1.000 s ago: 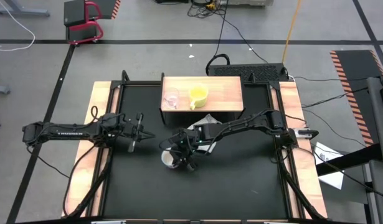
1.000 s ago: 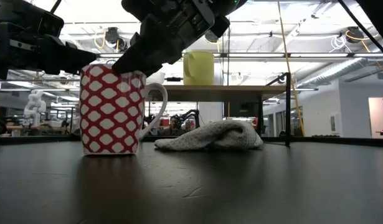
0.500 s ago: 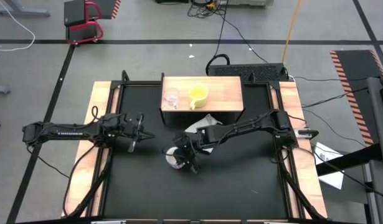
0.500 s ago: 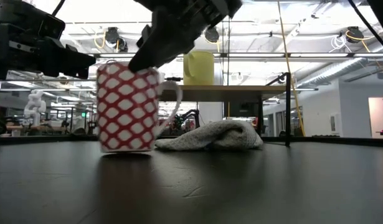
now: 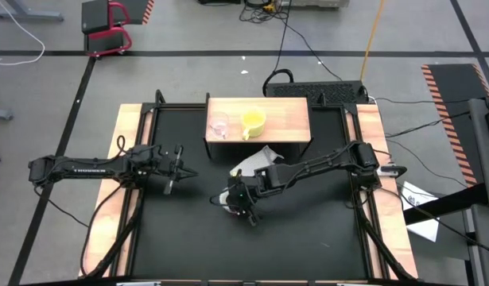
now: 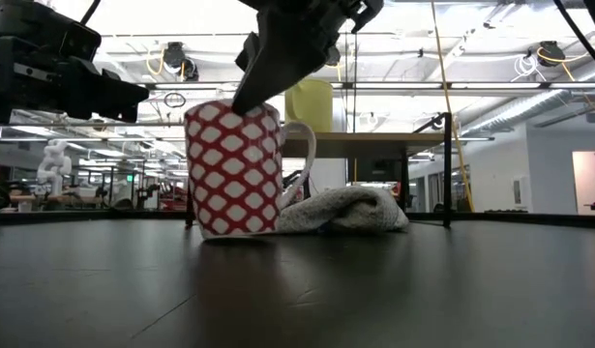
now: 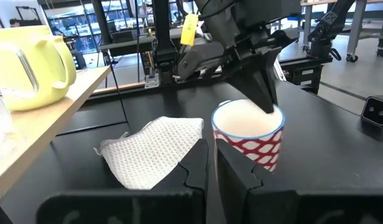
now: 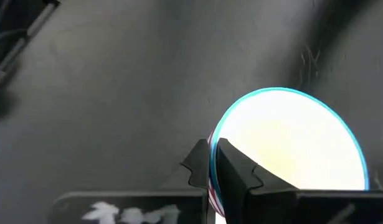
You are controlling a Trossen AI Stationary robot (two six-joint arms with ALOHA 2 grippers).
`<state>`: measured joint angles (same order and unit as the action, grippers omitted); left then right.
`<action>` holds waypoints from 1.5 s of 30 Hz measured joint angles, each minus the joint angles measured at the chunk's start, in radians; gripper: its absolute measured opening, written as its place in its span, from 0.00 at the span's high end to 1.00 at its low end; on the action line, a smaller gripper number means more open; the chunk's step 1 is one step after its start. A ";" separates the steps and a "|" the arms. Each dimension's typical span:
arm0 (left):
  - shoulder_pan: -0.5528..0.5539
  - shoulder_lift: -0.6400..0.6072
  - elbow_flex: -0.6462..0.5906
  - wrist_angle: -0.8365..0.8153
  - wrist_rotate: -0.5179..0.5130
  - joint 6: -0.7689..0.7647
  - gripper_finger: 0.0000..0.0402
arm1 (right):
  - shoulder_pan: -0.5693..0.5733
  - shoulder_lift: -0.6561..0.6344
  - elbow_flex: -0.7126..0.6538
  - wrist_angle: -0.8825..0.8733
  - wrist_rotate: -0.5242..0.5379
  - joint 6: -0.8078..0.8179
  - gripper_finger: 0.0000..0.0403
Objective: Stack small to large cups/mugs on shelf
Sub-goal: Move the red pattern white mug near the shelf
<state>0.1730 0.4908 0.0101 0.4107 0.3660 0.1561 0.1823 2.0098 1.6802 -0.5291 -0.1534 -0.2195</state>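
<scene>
The mug [image 6: 235,170], white with a red lattice pattern, stands tilted on the black tabletop in front of the shelf [image 5: 288,115]. On the light-wood shelf top stand the yellow cup [image 5: 254,121] and, just beside it, the tiny clear glass cup [image 5: 219,125], both upright.

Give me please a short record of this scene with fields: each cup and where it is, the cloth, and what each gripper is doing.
patterned mug: red and white, on the black tabletop, in front of the shelf
yellow cup: on the shelf, upright
glass cup: on the shelf, beside the yellow cup
cloth: grey-white, on the tabletop between mug and shelf
right gripper: shut on the patterned mug's rim
left gripper: shut, empty, waiting at the table's left side
</scene>
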 joint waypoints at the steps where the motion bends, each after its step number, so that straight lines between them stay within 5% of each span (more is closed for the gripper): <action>1: 0.000 0.000 0.000 0.000 0.000 -0.002 0.92 | 0.002 0.000 0.000 -0.003 0.009 0.004 0.99; 16: 0.000 0.000 0.000 0.001 0.000 -0.026 0.92 | 0.049 -0.047 0.000 -0.014 0.038 0.023 0.99; 22: 0.000 0.000 0.000 0.001 0.001 -0.031 0.92 | 0.042 -0.172 -0.076 0.054 0.039 0.016 0.99; 30: 0.000 0.000 0.000 0.008 0.001 -0.031 0.92 | 0.016 -0.402 -0.357 0.234 0.058 0.051 0.99; 37: 0.000 0.000 0.000 0.010 0.001 -0.030 0.92 | 0.012 -0.591 -0.500 0.226 0.133 0.090 0.99; 45: 0.000 0.000 0.000 0.011 0.001 -0.030 0.92 | 0.007 -0.695 -0.510 0.082 0.166 0.189 0.99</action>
<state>0.1730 0.4905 0.0101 0.4217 0.3668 0.1265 0.1890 1.3145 1.1702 -0.4467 0.0121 -0.0308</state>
